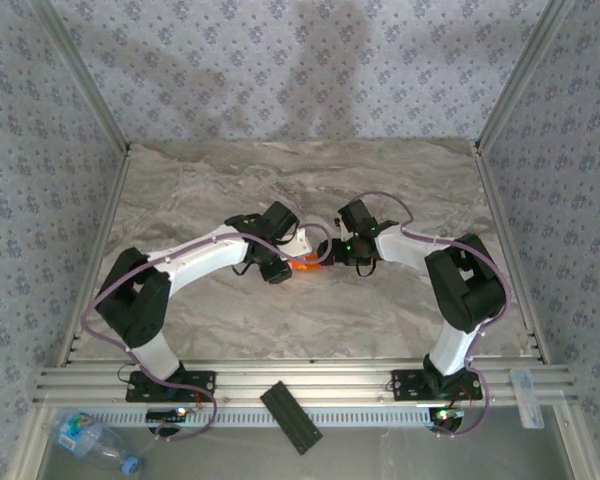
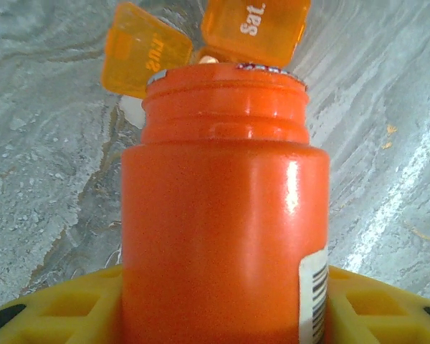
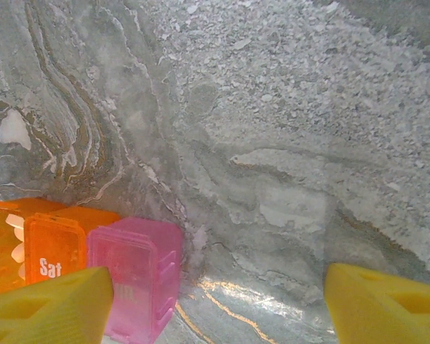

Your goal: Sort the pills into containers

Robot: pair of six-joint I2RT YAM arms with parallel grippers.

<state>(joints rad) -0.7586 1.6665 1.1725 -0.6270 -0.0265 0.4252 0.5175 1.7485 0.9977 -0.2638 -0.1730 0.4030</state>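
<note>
Your left gripper (image 2: 222,308) clamps the pill bottle (image 2: 222,215) around its body at the centre of the table (image 1: 210,180), a sound hold for what is probably light, slick plastic. The Sat. compartment (image 2: 254,29) sits at 12 o'clock. Your right gripper (image 3: 215,308) stands open.

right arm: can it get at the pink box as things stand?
Probably yes. The right gripper is open, and the pink box lies just inside one of its fingers with nothing on top. The orange Sat box joined to it crowds that side, so the gripper would likely need to shift over first.
</note>
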